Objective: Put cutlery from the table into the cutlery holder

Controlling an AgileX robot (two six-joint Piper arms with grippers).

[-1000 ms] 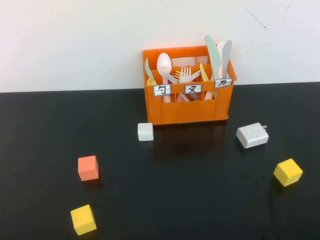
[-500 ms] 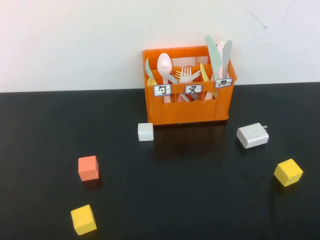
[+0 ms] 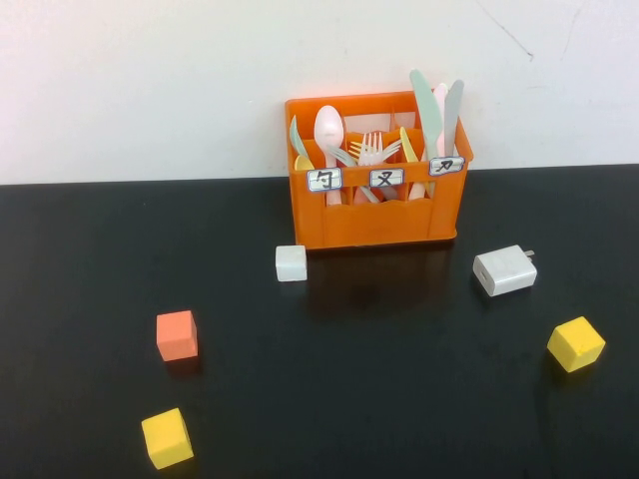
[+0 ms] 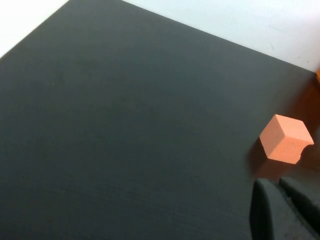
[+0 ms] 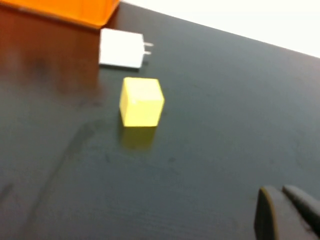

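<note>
The orange cutlery holder (image 3: pixel 377 215) stands at the back of the black table (image 3: pixel 399 399), against the wall. The pale grey-green knife (image 3: pixel 426 105) stands upright in the holder's right compartment, beside a pink knife (image 3: pixel 440 100). Spoons and forks fill the other two compartments. No cutlery lies on the table. Neither gripper shows in the high view. My left gripper (image 4: pixel 277 187) is shut and empty, low over the table near an orange cube (image 4: pixel 285 139). My right gripper (image 5: pixel 280 192) is shut and empty, low over the table some way from a yellow cube (image 5: pixel 141 101).
A white cube (image 3: pixel 291 262) sits in front of the holder's left corner. A white charger (image 3: pixel 503 269) lies to the right. An orange cube (image 3: pixel 177 334) and a yellow cube (image 3: pixel 166 437) sit front left. Another yellow cube (image 3: pixel 575 343) sits at the right.
</note>
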